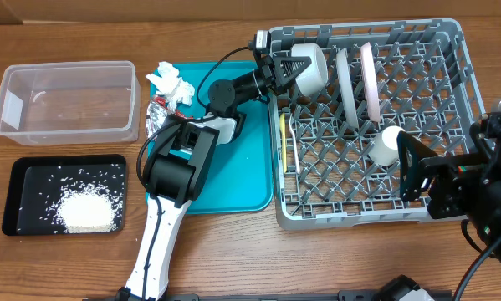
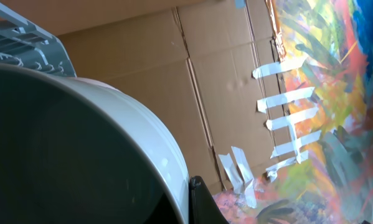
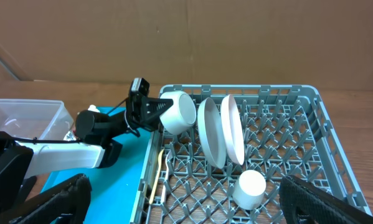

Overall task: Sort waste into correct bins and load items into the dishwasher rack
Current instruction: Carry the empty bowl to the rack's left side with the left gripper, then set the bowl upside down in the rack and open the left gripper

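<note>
My left gripper (image 1: 285, 70) is shut on the rim of the whitish bowl (image 1: 310, 67) and holds it over the back left of the grey dishwasher rack (image 1: 461, 50); the bowl also fills the left wrist view (image 2: 80, 155). In the rack stand the whitish plate (image 1: 347, 86) and the pale pink plate (image 1: 370, 81), the white cup (image 1: 385, 145) and the yellow utensil (image 1: 284, 140). My right gripper (image 3: 186, 214) is open and empty over the rack's front right. The tissue (image 1: 173, 84) and foil wrapper (image 1: 158, 109) lie on the teal tray. Some rice lies in the black tray (image 1: 20, 171). The clear tub (image 1: 66, 100) is empty.
The teal tray (image 1: 242, 176) lies between the bins and the rack, with the left arm reaching over its front left part. A cardboard wall runs behind the table.
</note>
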Available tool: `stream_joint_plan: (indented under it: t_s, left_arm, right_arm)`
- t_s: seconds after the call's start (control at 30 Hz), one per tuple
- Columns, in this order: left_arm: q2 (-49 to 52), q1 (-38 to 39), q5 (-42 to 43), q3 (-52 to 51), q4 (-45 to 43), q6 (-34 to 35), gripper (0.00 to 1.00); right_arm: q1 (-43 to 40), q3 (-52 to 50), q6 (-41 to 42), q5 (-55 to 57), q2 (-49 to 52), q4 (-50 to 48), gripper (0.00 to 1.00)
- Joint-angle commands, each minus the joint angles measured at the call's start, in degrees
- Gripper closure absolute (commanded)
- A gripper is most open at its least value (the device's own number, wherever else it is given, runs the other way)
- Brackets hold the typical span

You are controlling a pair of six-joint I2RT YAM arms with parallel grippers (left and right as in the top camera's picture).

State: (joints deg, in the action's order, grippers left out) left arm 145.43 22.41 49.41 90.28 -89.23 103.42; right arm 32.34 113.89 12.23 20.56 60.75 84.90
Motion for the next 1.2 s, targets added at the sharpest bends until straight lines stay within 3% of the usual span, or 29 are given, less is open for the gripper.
stream_joint_plan:
  t_s: [0.0,0.27,0.5,0.77,1.17]
  left_arm:
    - [0.5,-0.8,0.9,0.5,-1.2,-0.9,0.96]
    - [0.5,-1.1,6.4,0.5,6.9,-6.4,0.96]
    - [0.5,-2.6,9.0,0.5,7.6,-7.2,0.96]
    - [0.5,-3.1,11.1,0.5,8.0,-6.9,0.67]
    - [0.5,-6.4,11.8,0.5,8.1,-5.4,0.67]
  right_arm:
    - [0.1,0.2,0.4,0.6,-0.2,-0.3,0.00]
    - [0.1,0.2,0.4,0.6,-0.2,-0.3,0.00]
    - [0.1,0.2,0.4,0.6,-0.2,-0.3,0.00]
    - [0.1,0.2,0.4,0.6,-0.2,-0.3,0.00]
    - [0.1,0.2,0.4,0.6,-0.2,-0.3,0.00]
